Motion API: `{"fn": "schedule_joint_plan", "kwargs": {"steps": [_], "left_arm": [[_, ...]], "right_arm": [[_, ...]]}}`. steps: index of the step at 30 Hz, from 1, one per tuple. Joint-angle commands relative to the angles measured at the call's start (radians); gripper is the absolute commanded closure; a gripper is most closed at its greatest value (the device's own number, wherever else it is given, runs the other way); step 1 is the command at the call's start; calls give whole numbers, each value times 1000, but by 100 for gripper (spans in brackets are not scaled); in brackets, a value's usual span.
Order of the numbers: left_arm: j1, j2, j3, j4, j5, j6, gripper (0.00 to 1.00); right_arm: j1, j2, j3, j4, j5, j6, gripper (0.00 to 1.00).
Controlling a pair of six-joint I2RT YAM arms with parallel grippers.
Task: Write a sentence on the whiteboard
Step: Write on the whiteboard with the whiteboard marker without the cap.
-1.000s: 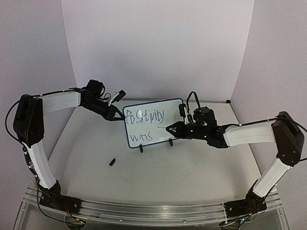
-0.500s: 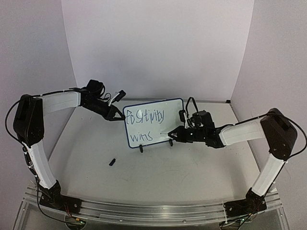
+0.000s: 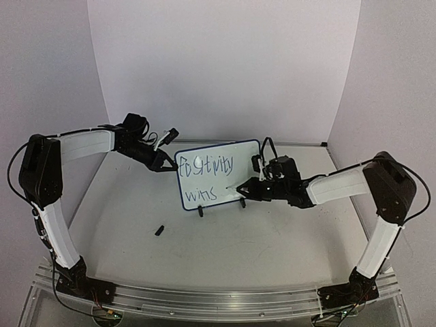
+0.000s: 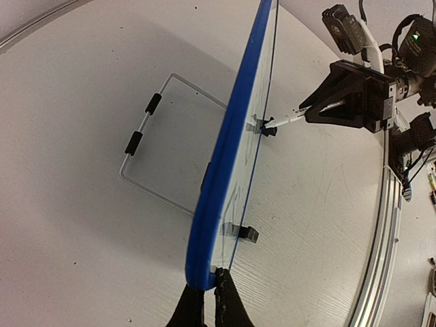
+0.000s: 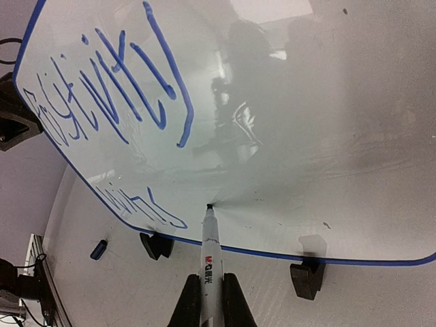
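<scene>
**Light and picture quality**

Soft, even overhead light. In the top view the backdrop [image 3: 225, 68] has a lilac tint, focus is slightly soft, and shadows on the table [image 3: 238, 238] are faint. In the right wrist view the glossy whiteboard [image 5: 327, 170] shows pale glare at top centre and murky reflections. Both wrist views bow at the edges.

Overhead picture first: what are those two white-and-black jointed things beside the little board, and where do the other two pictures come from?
Those are two robot arms bolted at the near edge of a table. The overhead camera looks down from behind them. Each of the other pictures comes from a camera on one arm's wrist, so that arm's own tool shows at the bottom. The left tool is shut on the edge of a small whiteboard. The right tool is shut on a marker, with its tip at the board's face. Two lines of words are already written. A small dark piece, perhaps a cap, lies on the table.
</scene>
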Motion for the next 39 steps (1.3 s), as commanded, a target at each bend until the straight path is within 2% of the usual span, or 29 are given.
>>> {"fn": "schedule_joint_plan", "kwargs": {"steps": [1,11,22,39], "left_arm": [[-11,-25,25,-24,-48,44,100],[-11,-22,25,-25,-47,45,100],[-11,-22,27,-25,-47,44,100],[-11,-25,27,-25,-48,46,100]], "right_arm": [[-4,30,51,25,-1,-8,100],[-3,68,24,1,-45,-10,100],[-3,9,8,-4,45,6,100],[-4,-26,40,-4,55,11,100]]}}
